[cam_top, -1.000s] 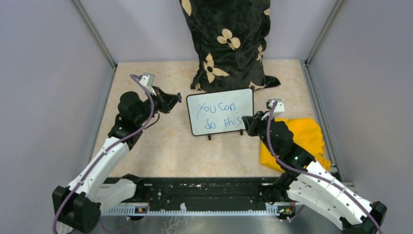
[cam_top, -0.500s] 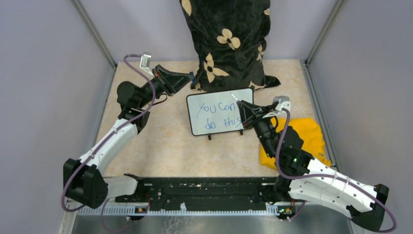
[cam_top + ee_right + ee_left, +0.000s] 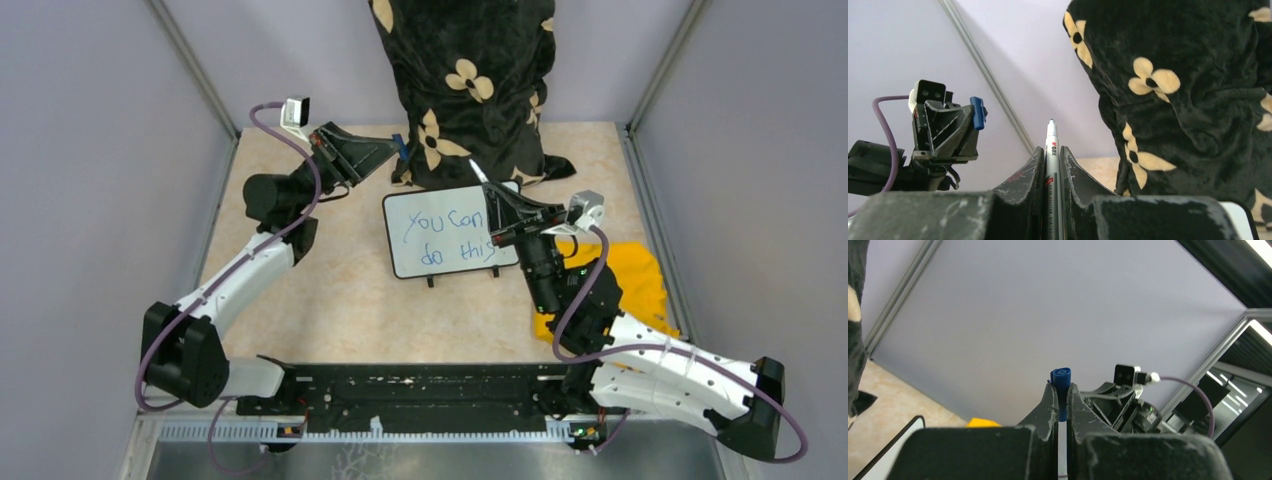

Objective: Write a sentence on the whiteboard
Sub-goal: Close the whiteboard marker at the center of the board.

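- Toward the far edge of the desk, the whiteboard is being propped on its black feet, just before a black flowered cushion.
- The sentence "You can do this" is being displayed on it in blue, over two lines.
- A blue cap is being gripped by the closed left hand near the far left corner.
- A marker is being clamped, tip upward, by the right hand at the board's far right corner.

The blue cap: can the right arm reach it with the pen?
Probably yes. The right gripper holds the marker tip-up, the left gripper holds the blue cap nearby, and only open air lies between them.
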{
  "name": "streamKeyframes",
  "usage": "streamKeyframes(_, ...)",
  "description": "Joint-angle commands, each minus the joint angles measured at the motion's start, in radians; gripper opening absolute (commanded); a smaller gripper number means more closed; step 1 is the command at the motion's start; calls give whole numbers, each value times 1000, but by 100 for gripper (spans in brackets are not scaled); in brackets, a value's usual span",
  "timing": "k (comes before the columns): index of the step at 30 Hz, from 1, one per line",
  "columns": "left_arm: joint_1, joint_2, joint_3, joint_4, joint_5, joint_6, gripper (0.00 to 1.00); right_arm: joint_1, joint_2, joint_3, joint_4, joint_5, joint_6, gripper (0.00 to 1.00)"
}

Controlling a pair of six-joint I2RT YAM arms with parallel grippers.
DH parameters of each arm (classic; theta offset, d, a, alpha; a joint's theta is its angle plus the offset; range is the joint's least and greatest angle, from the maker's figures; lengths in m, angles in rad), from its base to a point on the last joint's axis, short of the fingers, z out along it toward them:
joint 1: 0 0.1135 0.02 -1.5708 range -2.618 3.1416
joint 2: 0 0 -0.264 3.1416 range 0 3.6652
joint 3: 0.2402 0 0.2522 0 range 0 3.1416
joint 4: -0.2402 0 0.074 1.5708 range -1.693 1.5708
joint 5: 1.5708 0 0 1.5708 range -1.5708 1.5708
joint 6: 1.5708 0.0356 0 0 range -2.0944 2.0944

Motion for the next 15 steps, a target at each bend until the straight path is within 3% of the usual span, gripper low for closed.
streamKeyframes(1, -5, -12, 77, 3, -135, -66, 0, 14, 31, 114, 109, -67, -61, 0)
streamKeyframes(9, -5, -27, 122, -5, -258, -154, 0, 14, 62, 275, 12, -135, -83, 0)
streamKeyframes(15, -9, -106, 100, -38, -287, -146, 0, 15, 78, 243, 48, -159, -92, 0)
